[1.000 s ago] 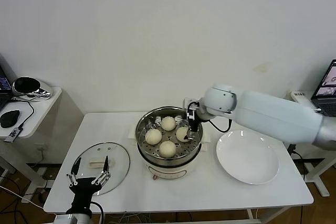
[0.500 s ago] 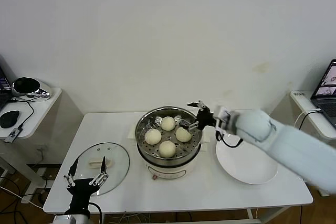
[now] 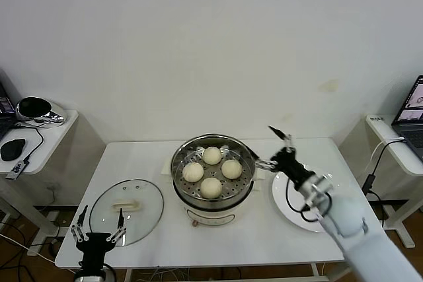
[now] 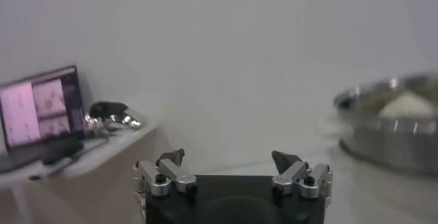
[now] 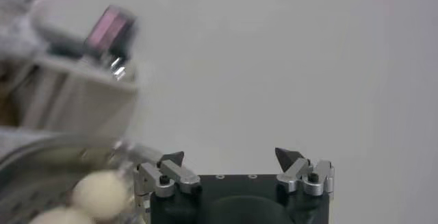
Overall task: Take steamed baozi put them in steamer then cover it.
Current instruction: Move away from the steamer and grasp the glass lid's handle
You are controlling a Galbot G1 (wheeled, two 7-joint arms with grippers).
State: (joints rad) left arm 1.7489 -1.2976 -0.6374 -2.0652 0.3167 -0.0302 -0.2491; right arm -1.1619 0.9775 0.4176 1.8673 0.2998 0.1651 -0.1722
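Steel steamer: stood just left of the right gripper, uncovered, its perforated tray showing.
Baozi: all four cream buns sat on the tray inside the pot, none left outside.
Right gripper: hung beside the pot's rim, above the far left edge of the white plate, fingers spread wide and holding nothing.
Glass lid: lay flat on the table, just ahead of the left gripper, whose fingers were also spread wide and empty.
Step in hand: loading looked done; covering remained.
Next move: probably the left gripper taking the lid's cream handle and setting the lid squarely on the pot.
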